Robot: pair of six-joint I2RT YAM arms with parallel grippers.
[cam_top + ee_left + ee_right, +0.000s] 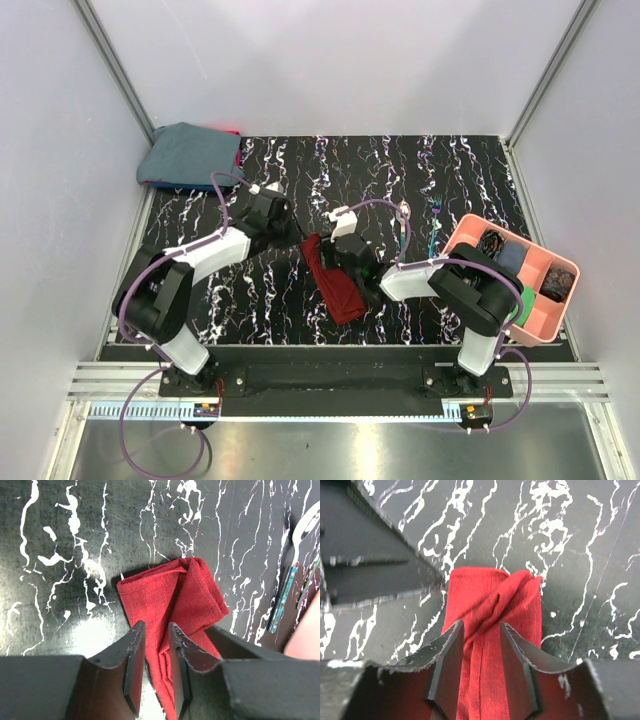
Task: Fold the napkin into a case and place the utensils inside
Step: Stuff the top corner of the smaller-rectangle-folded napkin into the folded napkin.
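Far left at the back of the black marbled surface [460,170] lies a blue-grey cloth bundle [190,155], well apart from my work.

My left tool [156,626] reaches in from the left to the far end of the napkin [337,288]. Its jaws are almost closed, and in my left wrist view a strip of the red cloth runs through the narrow gap between the fingers [134,655], but I don't have it pinched yet. Ahead of those fingers the napkin [172,595] lies on the surface in a bunched, folded wedge, creased along its right side.

From above, the napkin is a narrow dark red strip near the middle of the surface, running from my left tool's tip down toward the near edge.

My right tool [481,627] comes in from the right, over the strip's upper half. Its jaws stand a little wider than the left ones and are closing toward a gathered ridge of cloth [490,600]. Wrinkles fan out from the ridge toward the flat end beyond.

To the right, clear of the napkin, the spoon [404,213] lies on the surface with its bowl away from me. The teal-handled piece [433,230] lies just beside it, roughly parallel.

Furthest right sits the pink tray [545,328], with small items in its compartments.
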